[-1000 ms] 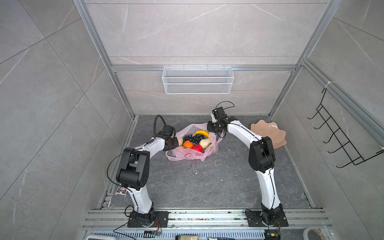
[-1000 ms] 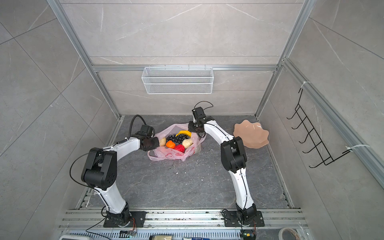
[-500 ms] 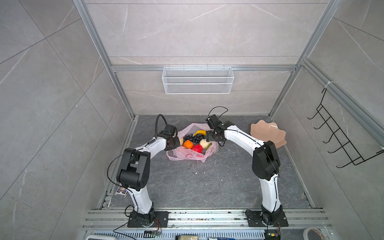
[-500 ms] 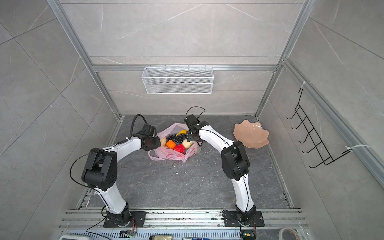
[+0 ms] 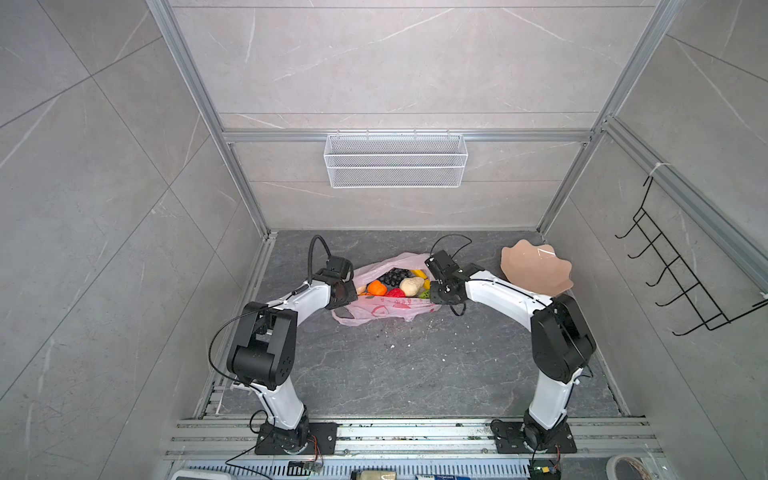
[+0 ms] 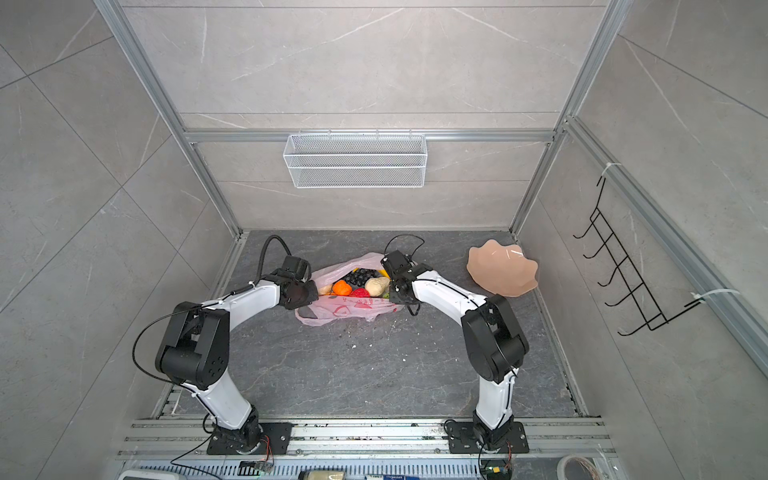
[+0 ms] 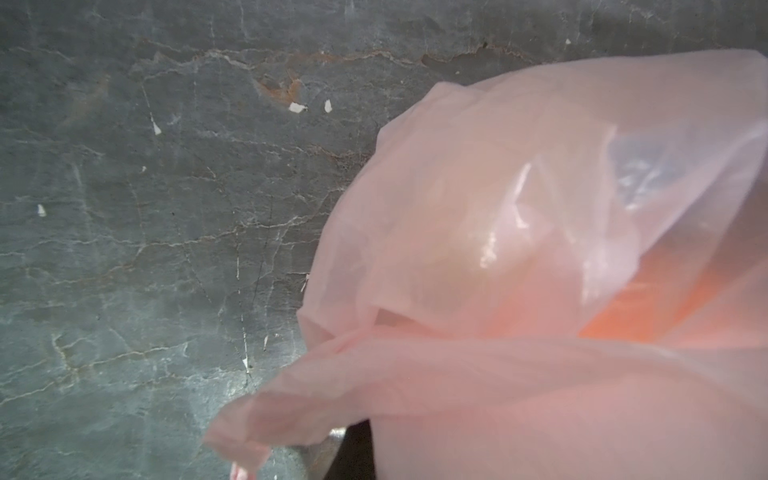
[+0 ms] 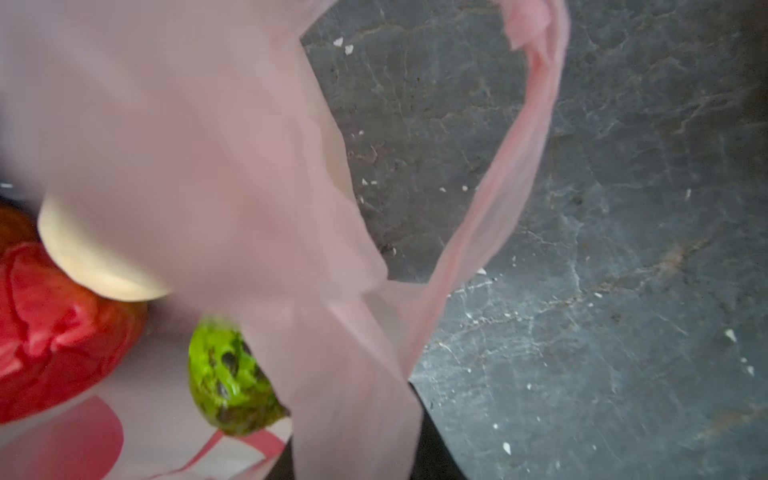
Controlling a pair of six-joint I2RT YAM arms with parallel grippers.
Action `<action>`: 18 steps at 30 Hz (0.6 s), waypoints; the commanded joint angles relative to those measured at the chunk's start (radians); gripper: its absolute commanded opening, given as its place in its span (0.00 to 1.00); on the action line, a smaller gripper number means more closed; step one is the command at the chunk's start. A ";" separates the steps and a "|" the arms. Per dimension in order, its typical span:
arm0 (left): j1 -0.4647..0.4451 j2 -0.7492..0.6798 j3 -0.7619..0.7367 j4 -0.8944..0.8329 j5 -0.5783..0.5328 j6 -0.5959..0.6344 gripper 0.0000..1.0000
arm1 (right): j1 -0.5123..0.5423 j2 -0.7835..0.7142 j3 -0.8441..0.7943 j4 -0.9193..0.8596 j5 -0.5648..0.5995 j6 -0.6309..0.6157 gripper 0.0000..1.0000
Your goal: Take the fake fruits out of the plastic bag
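the plastic bag lies toward the back of the grey tabletop, its mouth spread open between the two arms. the fake fruits are piled inside it: dark grapes at the rear, a banana beside them, an orange, a red fruit, a cream lump and a green fruit at the right edge. the left gripper is clenched on the bag's left rim, with pink film bunched over it in the left wrist view. the right gripper sits at the bag's right rim. blurred film drapes across it and a loop handle hangs past, so i cannot tell whether it grips or is released. a peach scalloped plate rests well apart near the right wall. a wire basket hangs on the back wall and a black hook rack on the right wall. white crumbs dot the tabletop in front of the bag.
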 commanded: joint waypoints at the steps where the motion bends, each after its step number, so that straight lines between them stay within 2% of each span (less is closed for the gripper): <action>1: -0.013 -0.027 0.004 0.006 -0.006 -0.014 0.00 | 0.005 -0.062 -0.070 0.050 -0.050 0.017 0.24; 8: -0.035 -0.023 0.024 -0.016 -0.040 -0.020 0.00 | 0.004 -0.075 -0.198 0.117 -0.037 0.066 0.14; 13: -0.028 -0.023 0.022 -0.034 -0.074 -0.042 0.00 | 0.004 -0.012 -0.181 0.167 -0.050 0.066 0.08; 18: 0.042 -0.055 -0.023 -0.009 -0.042 -0.067 0.00 | 0.012 0.076 -0.054 0.180 -0.080 0.029 0.07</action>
